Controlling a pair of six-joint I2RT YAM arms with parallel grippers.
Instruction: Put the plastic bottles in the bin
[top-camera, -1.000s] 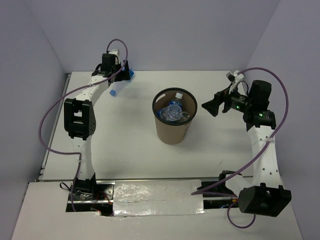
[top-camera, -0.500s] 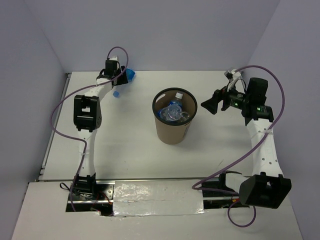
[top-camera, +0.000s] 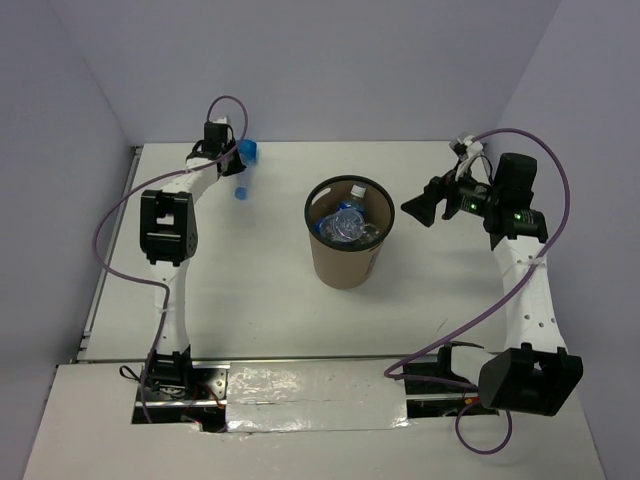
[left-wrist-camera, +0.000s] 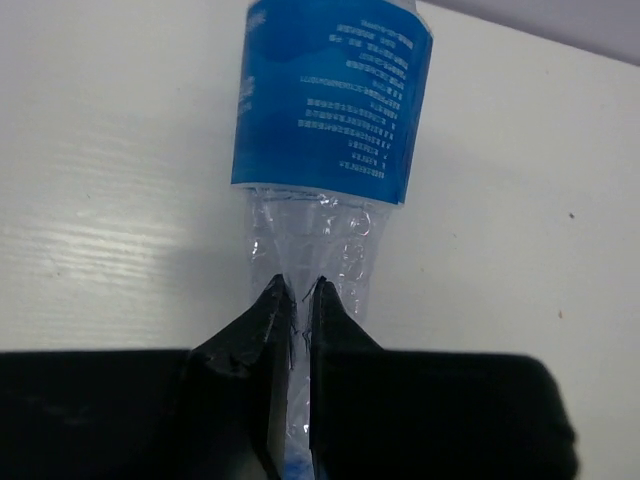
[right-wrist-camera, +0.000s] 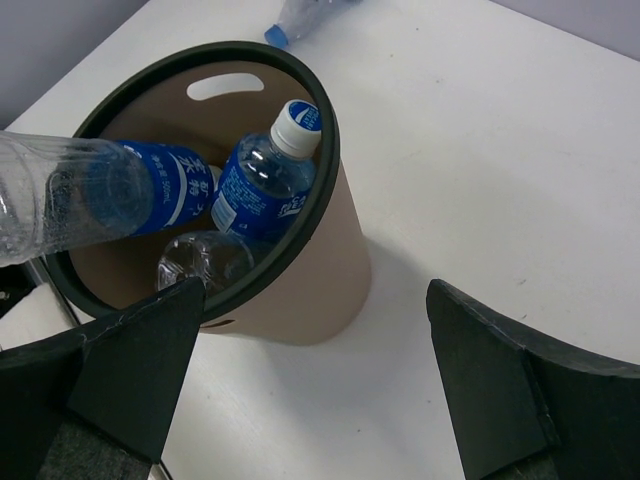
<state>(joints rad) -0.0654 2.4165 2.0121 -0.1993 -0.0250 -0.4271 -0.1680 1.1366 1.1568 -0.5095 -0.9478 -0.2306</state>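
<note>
Your table (top-camera: 260, 300) is white, and the bin (top-camera: 348, 265) stands upright near its middle, brown-walled with a black rim and its mouth facing up.

The right claw (top-camera: 415, 210) hangs just to the right of the bin, high enough that its wrist view looks down into the mouth. Its two fingers are spread wide with nothing between them.

The left claw (left-wrist-camera: 297, 300) is over the far left part of the table. Its fingers are drawn nearly together, pinching the crumpled clear neck end of a blue-labelled bottle (left-wrist-camera: 330, 120). That bottle's long axis runs near to far, with the cap end toward the arm bases and the base end toward the far edge of the table. You cannot tell from these views whether it lies on the table or is held just off it.

Inside the bin you can count three more:
- A leaning bottle (right-wrist-camera: 130, 195) with a blue label slants across, its clear end poking out over the rim.
- A capped bottle (right-wrist-camera: 262, 185) stands nearly upright against the inner wall, white cap up.
- A clear bottle (right-wrist-camera: 200, 262) lies lower, beneath those two.
</note>
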